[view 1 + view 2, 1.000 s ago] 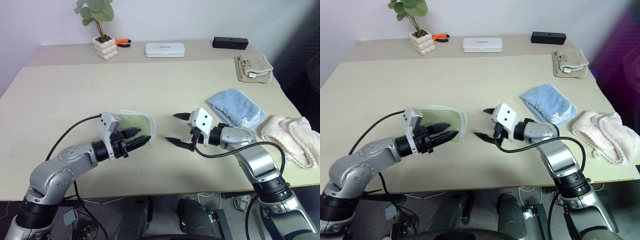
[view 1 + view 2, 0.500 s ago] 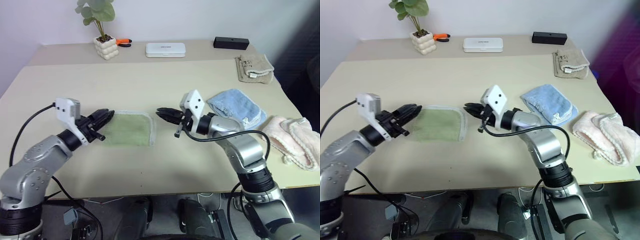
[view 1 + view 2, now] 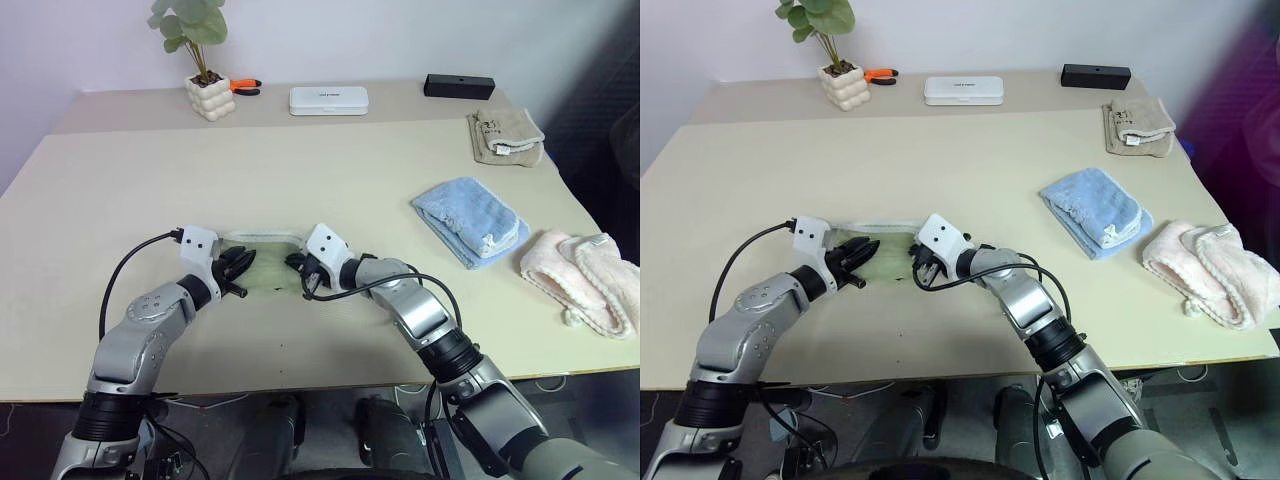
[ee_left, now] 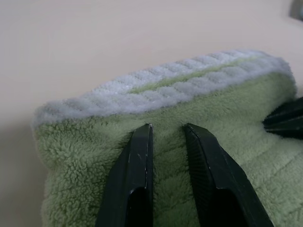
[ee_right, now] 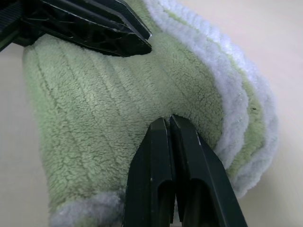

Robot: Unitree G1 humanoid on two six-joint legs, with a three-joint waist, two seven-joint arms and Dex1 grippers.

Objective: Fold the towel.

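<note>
The light green towel [image 3: 268, 252] lies folded on the table [image 3: 330, 180] near the front, its pale whitish edge [image 4: 161, 85] on the far side. My left gripper [image 4: 168, 126] rests on the towel's left part with its fingers only a narrow gap apart and no cloth bunched between them. From the right, my right gripper [image 5: 169, 119] is shut, with its tips pressing on the towel's top and nothing held. The two grippers [image 3: 240, 266] [image 3: 297, 266] point at each other across the towel, close together.
A light blue towel [image 3: 472, 220] lies to the right, a pink one [image 3: 585, 280] at the right edge and a beige one [image 3: 508, 135] at the back right. Along the back stand a potted plant [image 3: 210, 95], orange pliers [image 3: 245, 86], a white case [image 3: 329, 99] and a black box [image 3: 459, 86].
Both grippers came down and inward onto the towel from either side. The right gripper went from wide open to shut. The left gripper's fingers drew closer together.
</note>
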